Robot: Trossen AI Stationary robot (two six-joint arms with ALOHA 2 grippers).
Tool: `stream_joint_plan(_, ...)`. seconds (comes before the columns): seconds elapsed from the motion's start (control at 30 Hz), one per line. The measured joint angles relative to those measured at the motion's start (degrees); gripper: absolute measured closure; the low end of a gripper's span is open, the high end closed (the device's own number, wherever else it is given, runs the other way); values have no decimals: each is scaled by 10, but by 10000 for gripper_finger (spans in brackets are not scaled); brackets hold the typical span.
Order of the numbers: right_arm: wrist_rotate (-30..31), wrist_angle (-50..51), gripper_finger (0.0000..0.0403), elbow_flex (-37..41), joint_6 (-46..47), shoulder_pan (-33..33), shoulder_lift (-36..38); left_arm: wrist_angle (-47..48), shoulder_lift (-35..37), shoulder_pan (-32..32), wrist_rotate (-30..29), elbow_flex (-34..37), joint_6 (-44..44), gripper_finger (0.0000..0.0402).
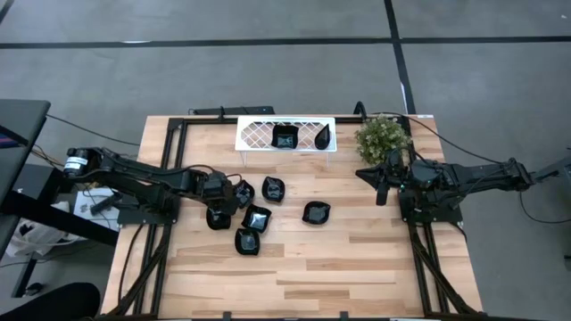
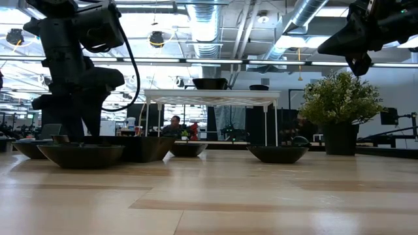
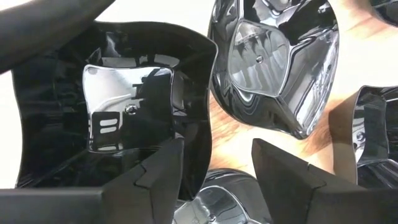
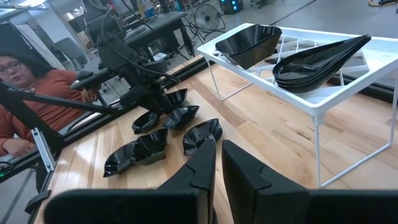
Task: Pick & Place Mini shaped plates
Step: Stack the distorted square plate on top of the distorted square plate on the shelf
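Observation:
Several glossy black mini shaped plates lie in a cluster on the wooden table: [image 1: 273, 189], [image 1: 256, 217], [image 1: 248, 241], and one apart [image 1: 316, 212]. My left gripper [image 1: 217, 203] points down over the cluster's left end. It is open, with one finger inside a squarish plate [image 3: 124, 112] and the other outside that plate's rim. A squarish plate [image 1: 285, 136] and a stack of teardrop plates [image 1: 325, 137] rest on the white lattice tray [image 1: 254, 134]. My right gripper [image 1: 378, 183] hangs shut and empty above the table by the plant. My left gripper [image 3: 217, 149] comes from above, its fingers on either side of the squarish plate's side rim [image 3: 208, 118]. One finger [image 3: 161, 168] is over the plate's hollow and the other [image 3: 292, 180] is outside it. Whether either touches the rim I cannot tell. The plate rests on the table.
A green potted plant [image 1: 382, 135] stands at the far right, next to the tray's right end. The tray [image 4: 323, 106] stands on thin legs at the table's far edge. Bare wood lies along the near half of the table [image 1: 339, 276]. A person [image 4: 25, 93] sits beyond the left side.

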State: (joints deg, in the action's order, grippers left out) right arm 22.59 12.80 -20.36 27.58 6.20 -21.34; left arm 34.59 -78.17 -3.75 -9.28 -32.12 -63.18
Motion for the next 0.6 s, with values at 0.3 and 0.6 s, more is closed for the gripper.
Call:
stream_joint_plan(0.3,0,0,379,0,10,0,0,0,0,0,-10,10,16,254)
stream_joint_plan(0.6,0,0,381,0,21,0,0,0,0,0,-12,13,18,291)
